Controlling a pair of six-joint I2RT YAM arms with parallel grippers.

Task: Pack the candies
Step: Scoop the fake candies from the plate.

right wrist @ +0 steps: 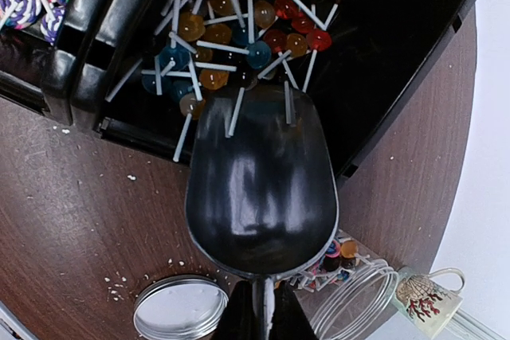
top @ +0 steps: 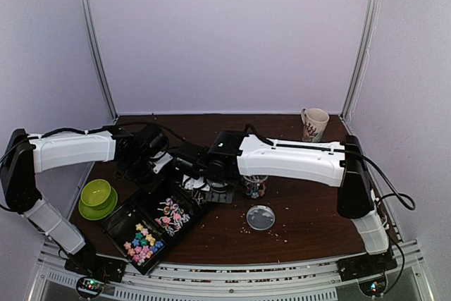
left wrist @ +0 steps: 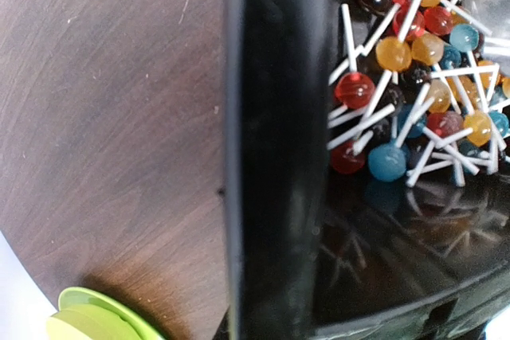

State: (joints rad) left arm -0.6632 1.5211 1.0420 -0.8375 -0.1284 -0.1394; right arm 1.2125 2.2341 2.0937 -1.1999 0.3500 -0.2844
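Over on the left, a green bowl [top: 97, 195] sat on the desk [top: 310, 206]. Next to it the left gripper [top: 156, 168] was closed down narrow. It seemed to pinch the side wall of the black tray [left wrist: 271, 149], most likely so the tray would not slide. The candies [top: 143, 241] lay in the tray's boxes: tiny pastel bits at the near end, swirly ones in the middle, and a heap of lollipops [left wrist: 398, 61] at the far end. The right gripper [right wrist: 263, 318] was shut tight on the thin handle of a black scoop [right wrist: 259, 189]. The scoop's mouth pushed into the lollipop heap, with a few white sticks lying over its lip, so it looked ready to dig some up. Just right of it stood an open glass jar [top: 254, 187] with some sweets inside, close by for a short trip. A round lid [top: 261, 217] lay flat nearby, and a mug [top: 314, 123] stood far back.
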